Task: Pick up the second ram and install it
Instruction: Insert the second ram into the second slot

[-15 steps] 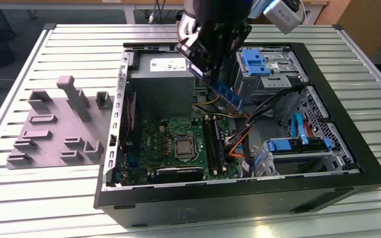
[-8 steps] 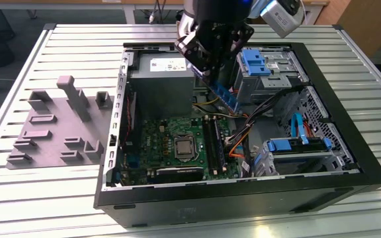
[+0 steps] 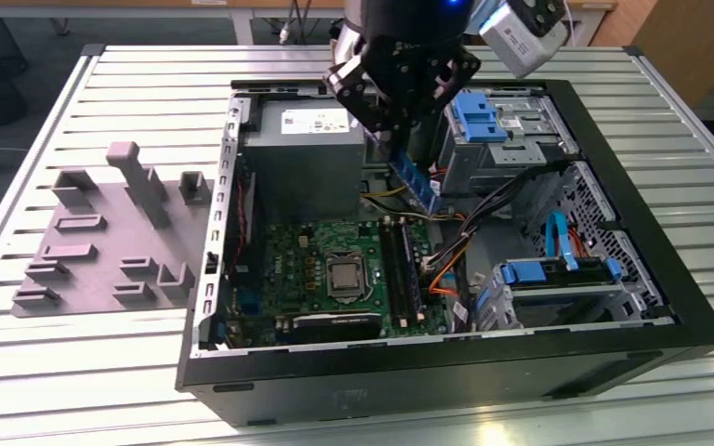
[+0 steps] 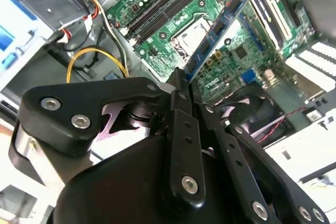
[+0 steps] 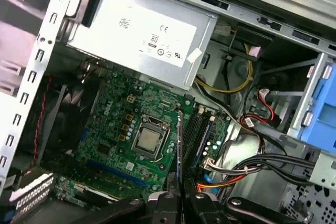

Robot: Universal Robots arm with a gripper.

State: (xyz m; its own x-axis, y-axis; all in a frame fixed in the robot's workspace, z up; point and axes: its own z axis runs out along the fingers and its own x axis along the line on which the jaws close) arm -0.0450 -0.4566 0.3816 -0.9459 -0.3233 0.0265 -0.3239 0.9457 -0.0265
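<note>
Holding one second ram (image 3: 416, 183), single pincer (image 3: 390, 139) clamped on it, above one motherboard (image 3: 320, 251), one open case (image 3: 456, 370)

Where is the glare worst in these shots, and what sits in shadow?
Second wrist view: the background beyond the motherboard burns out white, and the gripper holding the second ram is a dark mass. First wrist view: the wall of the computer case washes out. Exterior view: even light, with shadow beside the power supply.

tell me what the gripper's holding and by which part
The ram, pinched by the gripper at one end; the rest of the stick juts free above the motherboard.
</note>
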